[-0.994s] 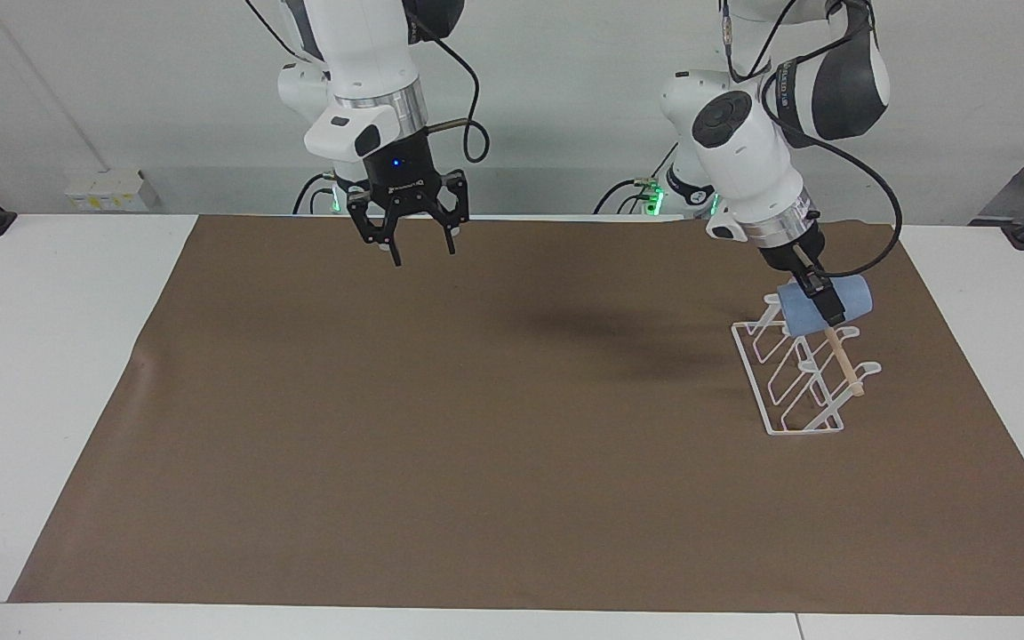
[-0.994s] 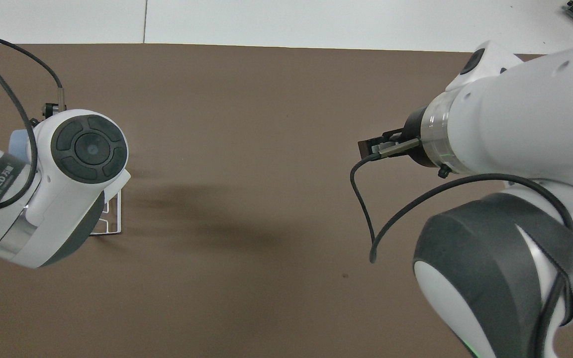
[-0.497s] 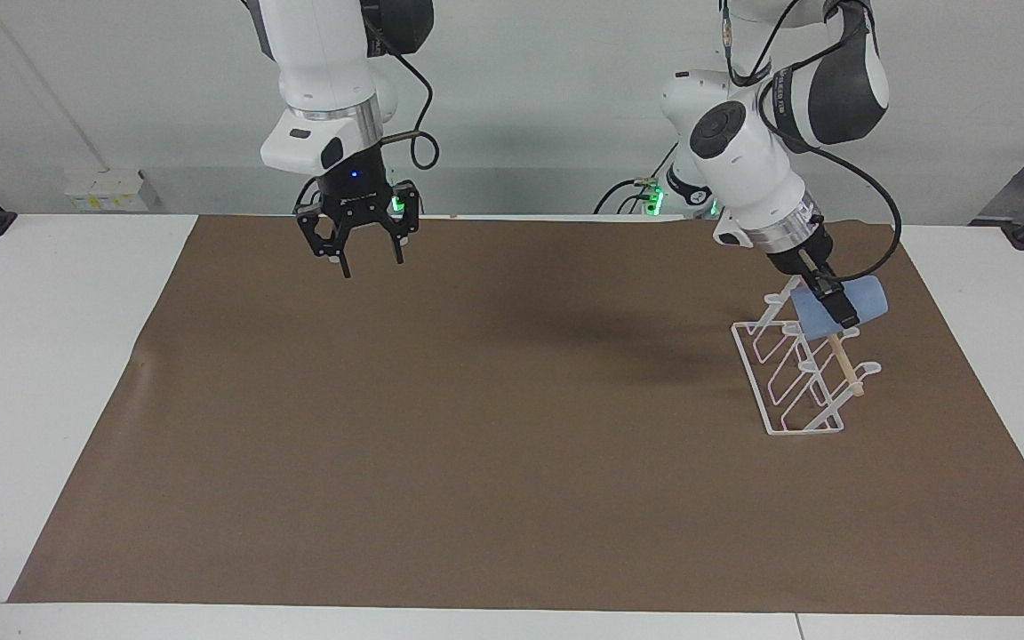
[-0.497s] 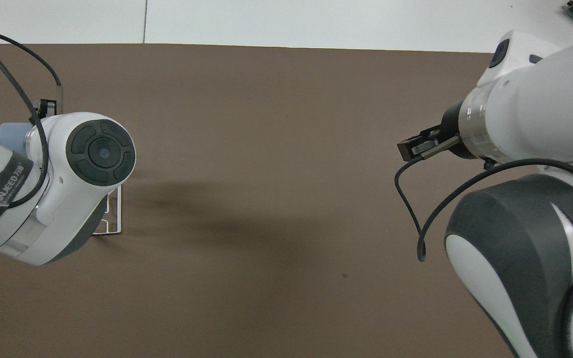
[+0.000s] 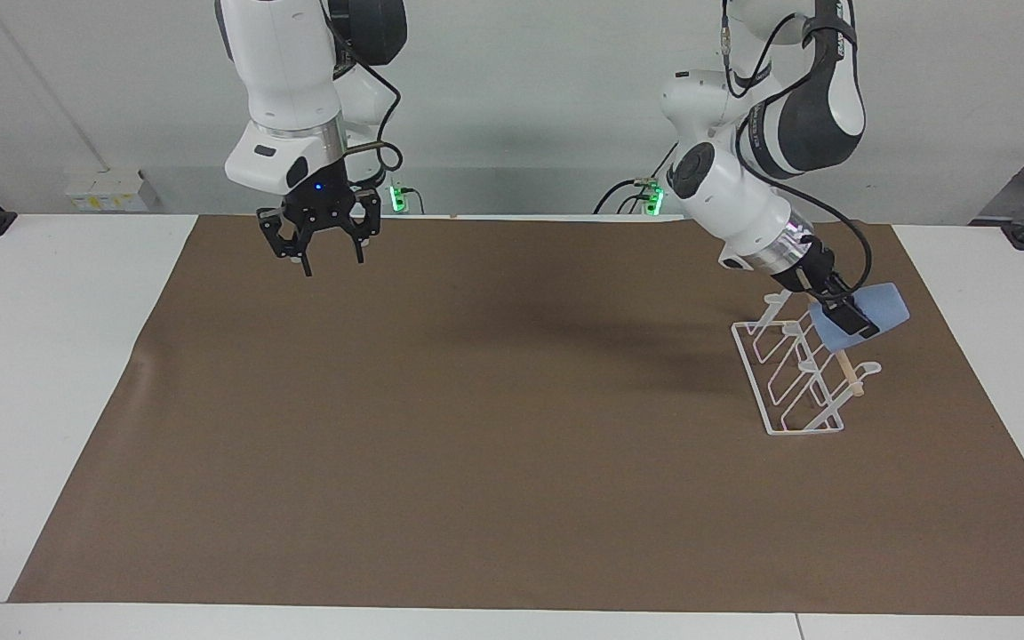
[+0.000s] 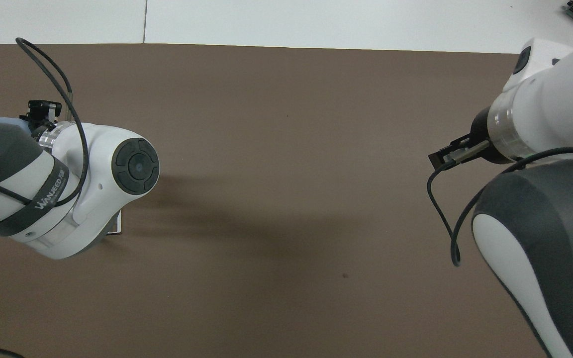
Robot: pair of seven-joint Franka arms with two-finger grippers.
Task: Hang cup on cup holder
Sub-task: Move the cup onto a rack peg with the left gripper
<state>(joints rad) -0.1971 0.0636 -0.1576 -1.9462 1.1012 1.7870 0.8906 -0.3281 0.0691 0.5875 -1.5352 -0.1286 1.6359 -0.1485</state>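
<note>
Facing view: left gripper (image 5: 845, 313) clamps light-blue cup (image 5: 872, 313), tilted over wire cup holder (image 5: 796, 378); contact w/ prong unclear. Step: hanging. Next: seat rim over prong, release. Right gripper (image 5: 325, 253) open, moving away.

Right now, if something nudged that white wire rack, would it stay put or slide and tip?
Probably slide: the cup holder is thin open wire, so it looks light, and it rests loose on the brown mat. It may tip too, since its frame slants and the left gripper holds the cup at its top.

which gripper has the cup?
The left gripper, shut on the cup over the cup holder. The right gripper hangs open, holding nothing.
</note>
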